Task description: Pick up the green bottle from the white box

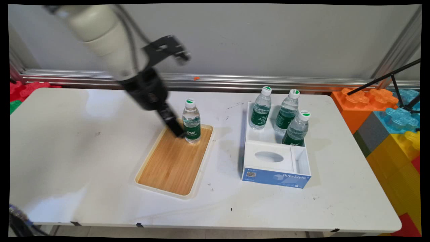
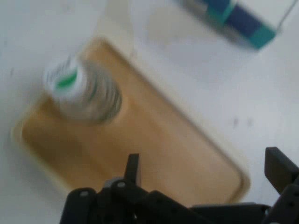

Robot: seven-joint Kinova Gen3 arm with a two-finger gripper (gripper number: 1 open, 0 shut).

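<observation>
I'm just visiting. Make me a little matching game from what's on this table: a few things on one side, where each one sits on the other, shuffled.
Things:
1. single bottle
2. three bottles
3. wooden tray
4. hand

Places:
A. in the white box
B. flat on the table, left of the box
C. standing on the tray's far end
D. well above the tray, higher than the single bottle's cap

Pairs: 1-C, 2-A, 3-B, 4-D

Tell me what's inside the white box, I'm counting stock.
The white box holds three water bottles upright at its far end. Nearer is a white insert with an oval opening; anything beneath it is hidden.
</observation>
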